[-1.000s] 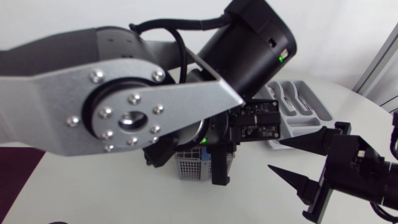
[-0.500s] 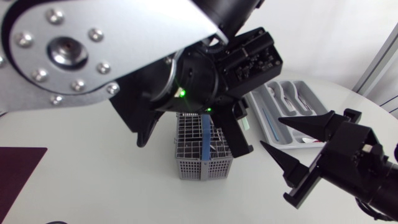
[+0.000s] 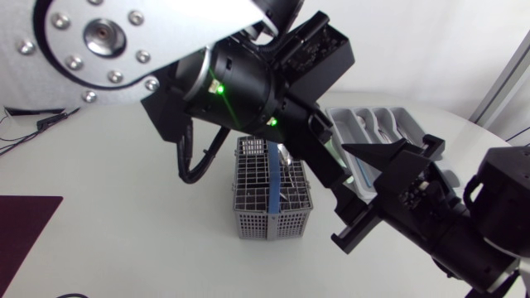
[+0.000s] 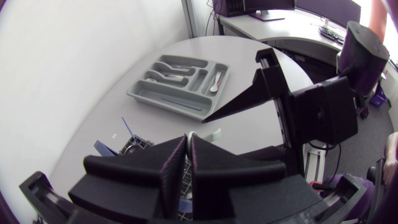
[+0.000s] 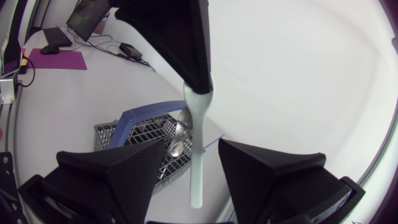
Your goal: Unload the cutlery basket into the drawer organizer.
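Left fingers [image 5: 177, 37] closed on the upper end of a pale plastic utensil [image 5: 197, 149], which hangs between my right fingers [image 5: 112, 174]. Those stand open, clear of it on both sides. Cutlery basket [image 3: 269, 213] on the table [image 3: 124, 207] beneath, holding spoons [image 5: 180, 134] and a blue piece [image 3: 273, 186]. Drawer organizer [image 3: 383, 124] nearby on the table.

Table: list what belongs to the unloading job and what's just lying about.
Job: basket, organizer, pale utensil in the left gripper, blue utensil in the basket, right gripper.
Lying about: maroon mat, cable.
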